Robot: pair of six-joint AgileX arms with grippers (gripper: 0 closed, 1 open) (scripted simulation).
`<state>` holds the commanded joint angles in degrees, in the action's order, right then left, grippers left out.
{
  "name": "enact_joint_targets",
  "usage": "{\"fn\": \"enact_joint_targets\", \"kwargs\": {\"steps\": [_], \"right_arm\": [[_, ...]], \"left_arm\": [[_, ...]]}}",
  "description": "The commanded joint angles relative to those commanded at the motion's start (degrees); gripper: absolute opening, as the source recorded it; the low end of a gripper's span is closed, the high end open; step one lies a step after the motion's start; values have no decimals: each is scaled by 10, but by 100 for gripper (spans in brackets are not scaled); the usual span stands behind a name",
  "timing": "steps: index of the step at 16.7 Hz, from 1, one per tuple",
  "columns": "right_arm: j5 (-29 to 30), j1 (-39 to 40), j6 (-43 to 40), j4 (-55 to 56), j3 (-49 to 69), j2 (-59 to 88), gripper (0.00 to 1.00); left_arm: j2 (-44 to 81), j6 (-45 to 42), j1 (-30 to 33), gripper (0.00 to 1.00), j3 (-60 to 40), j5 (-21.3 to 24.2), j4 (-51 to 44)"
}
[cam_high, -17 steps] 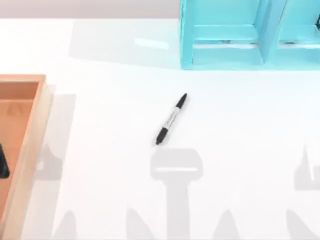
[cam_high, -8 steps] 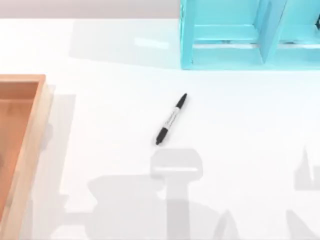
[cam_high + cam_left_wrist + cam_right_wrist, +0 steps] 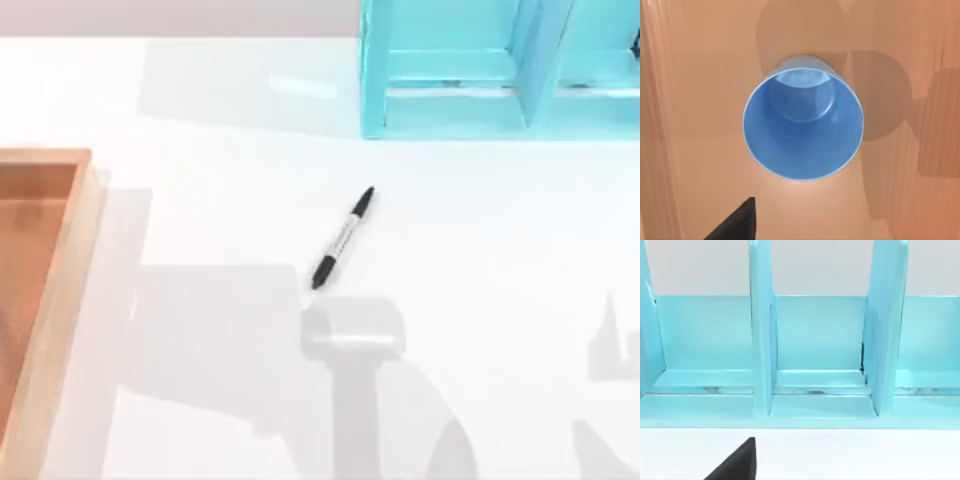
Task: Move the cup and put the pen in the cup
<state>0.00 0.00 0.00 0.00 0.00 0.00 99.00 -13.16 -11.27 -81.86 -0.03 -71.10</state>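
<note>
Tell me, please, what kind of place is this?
Probably a simulated desk workspace: a slim black-capped marker pen on a plain white table, a turquoise shelf unit, a wooden tray.

One pen (image 3: 343, 238), one cup (image 3: 803, 124), one tray (image 3: 62, 262), one shelf (image 3: 500, 70)

A rendered desk-like setting: a plain white counter (image 3: 450, 250) with a turquoise shelf unit (image 3: 500, 70) and wooden tray (image 3: 70, 250).
</note>
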Motion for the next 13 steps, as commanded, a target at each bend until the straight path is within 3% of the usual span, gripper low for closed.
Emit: {"fn": "enact_joint_targets", "kwargs": {"steps": [8, 13], "right_arm": [[0, 0, 0, 0, 0, 0, 100], [0, 0, 0, 0, 0, 0, 100]], "left_arm": [[18, -1, -1, 100, -7, 0, -5], [46, -3, -3, 100, 74, 0, 107]]}}
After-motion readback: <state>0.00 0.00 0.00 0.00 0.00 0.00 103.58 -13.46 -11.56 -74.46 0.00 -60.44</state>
